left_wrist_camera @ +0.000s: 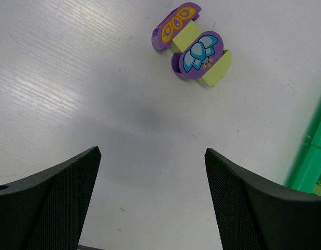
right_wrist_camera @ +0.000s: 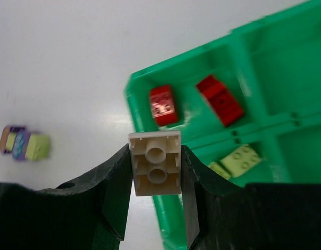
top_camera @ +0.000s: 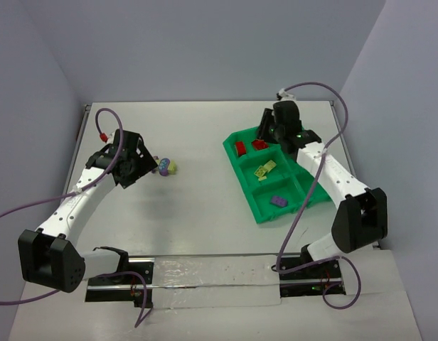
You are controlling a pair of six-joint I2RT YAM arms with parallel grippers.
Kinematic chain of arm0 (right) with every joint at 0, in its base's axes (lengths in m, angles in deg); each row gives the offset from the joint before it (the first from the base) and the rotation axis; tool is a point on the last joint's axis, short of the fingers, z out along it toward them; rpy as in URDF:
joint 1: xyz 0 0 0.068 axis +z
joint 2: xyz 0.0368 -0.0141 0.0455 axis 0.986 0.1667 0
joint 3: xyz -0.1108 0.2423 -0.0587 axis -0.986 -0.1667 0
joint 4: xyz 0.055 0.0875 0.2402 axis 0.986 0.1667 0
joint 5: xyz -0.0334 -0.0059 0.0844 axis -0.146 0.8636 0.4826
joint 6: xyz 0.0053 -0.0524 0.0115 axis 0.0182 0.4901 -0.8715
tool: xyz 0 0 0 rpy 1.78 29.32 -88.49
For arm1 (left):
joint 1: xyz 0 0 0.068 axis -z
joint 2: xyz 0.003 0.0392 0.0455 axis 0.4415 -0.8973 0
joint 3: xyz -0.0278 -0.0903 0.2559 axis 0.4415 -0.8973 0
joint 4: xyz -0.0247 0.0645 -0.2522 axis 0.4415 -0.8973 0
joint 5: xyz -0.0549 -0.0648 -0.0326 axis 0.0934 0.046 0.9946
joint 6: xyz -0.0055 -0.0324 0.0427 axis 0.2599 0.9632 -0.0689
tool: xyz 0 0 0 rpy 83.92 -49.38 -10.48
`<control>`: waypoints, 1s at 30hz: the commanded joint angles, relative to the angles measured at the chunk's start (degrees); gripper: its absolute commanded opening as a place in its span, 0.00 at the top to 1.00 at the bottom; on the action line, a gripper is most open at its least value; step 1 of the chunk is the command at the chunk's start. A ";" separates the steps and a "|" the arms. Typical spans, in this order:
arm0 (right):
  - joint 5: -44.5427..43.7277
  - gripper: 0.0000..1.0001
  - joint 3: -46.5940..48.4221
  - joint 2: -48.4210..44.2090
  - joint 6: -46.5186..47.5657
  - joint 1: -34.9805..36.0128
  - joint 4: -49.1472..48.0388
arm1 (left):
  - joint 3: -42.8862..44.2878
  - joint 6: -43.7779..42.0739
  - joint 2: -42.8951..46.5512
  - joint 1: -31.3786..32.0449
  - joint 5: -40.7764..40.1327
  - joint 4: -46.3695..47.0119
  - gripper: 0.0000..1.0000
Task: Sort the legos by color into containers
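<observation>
Clamping a cream brick (right_wrist_camera: 155,163) between its fingers, the right gripper (right_wrist_camera: 156,172) hangs over the edge of the green tray (right_wrist_camera: 285,62), which holds two red bricks (right_wrist_camera: 163,104), yellow-green bricks (right_wrist_camera: 243,159) and a purple brick (top_camera: 278,201). The left gripper (left_wrist_camera: 151,156), fingers spread, hovers over the tabletop (left_wrist_camera: 72,78) near a purple and yellow-green brick cluster (left_wrist_camera: 194,47).

Tray (right_wrist_camera: 130,94): bright green.
2 red bricks (right_wrist_camera: 162,105), shiny.
3 yellow-green bricks (right_wrist_camera: 241,159), pale.
1 purple brick (top_camera: 278,201).
Cream brick (right_wrist_camera: 156,163): plain, no pattern.
Loose pair (left_wrist_camera: 194,48): yellow-green bodies, purple faces; 1 w/ orange-yellow ovals, 1 w/ blue-white petals.
Table (left_wrist_camera: 72,78): white-grey.
Left gripper (left_wrist_camera: 151,156) & right gripper (right_wrist_camera: 156,151): black.
Cables (top_camera: 315,84): purple.
</observation>
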 commanded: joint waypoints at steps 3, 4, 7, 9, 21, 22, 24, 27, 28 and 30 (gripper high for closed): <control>-5.81 0.83 -3.18 0.09 -4.94 -9.99 -2.73 | 2.04 -0.92 1.23 -0.34 0.72 -0.90 0.12; -5.81 0.82 -3.18 0.44 -5.22 -12.04 -3.57 | 2.04 -0.92 1.29 -0.34 0.72 -0.97 0.12; -6.51 0.81 -1.27 2.31 -5.46 -14.99 -4.32 | 2.19 -0.95 1.16 -0.34 0.78 -1.16 0.12; -7.24 0.80 0.68 4.08 -5.52 -16.79 -4.15 | 2.31 -1.01 1.22 -0.34 0.72 -1.41 0.12; -10.29 0.54 17.77 21.07 -3.44 -19.49 -0.25 | 3.30 -0.43 -0.08 -0.34 0.34 -2.27 0.10; -10.05 0.48 18.73 21.70 -3.25 -19.51 -0.19 | 3.38 -0.31 -0.38 -0.34 0.46 -2.18 0.09; -9.28 0.42 20.15 23.03 -2.73 -19.50 0.26 | 3.53 -0.23 -0.94 -0.34 0.62 -1.96 0.08; -8.54 0.38 21.69 24.21 -2.28 -19.49 1.31 | 3.71 0.03 -1.84 -0.34 0.98 -1.52 0.05; -8.24 0.36 21.86 24.17 -2.14 -19.49 1.21 | 4.09 0.08 -2.41 -0.34 1.28 -1.30 0.04; -7.52 0.33 22.17 23.93 -1.81 -19.49 1.14 | 4.70 0.13 -3.40 -0.34 1.87 -0.74 0.04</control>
